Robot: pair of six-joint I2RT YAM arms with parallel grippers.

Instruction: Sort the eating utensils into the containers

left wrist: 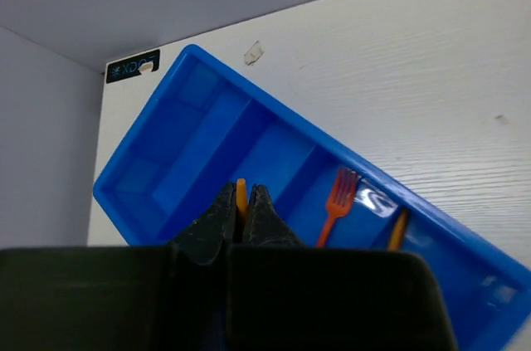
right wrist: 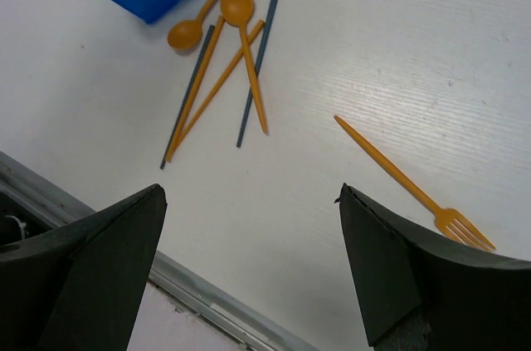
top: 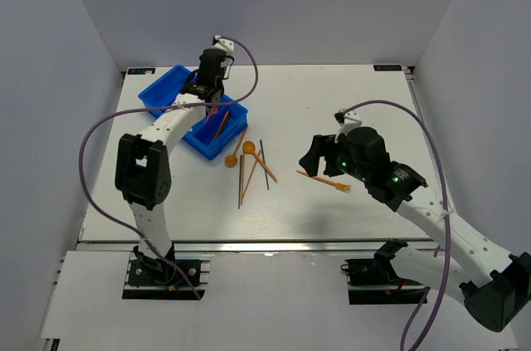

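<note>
The loose eating utensils lie mid-table, just right of the blue tray. Two orange spoons, two dark grey sticks and two orange sticks cross in one heap. A lone orange fork lies to their right, well apart. Open table stretches beyond them to the far wall. Its near edge runs close below the heap.

The tray sits aslant at the far left, near the corner. Inside, a second orange fork lies in one compartment, with another orange piece in the next.

The left gripper hangs over the tray, pinched tight on a thin orange utensil; its kind cannot be told. The right gripper is spread wide above the table, left of the lone fork, holding nothing.
</note>
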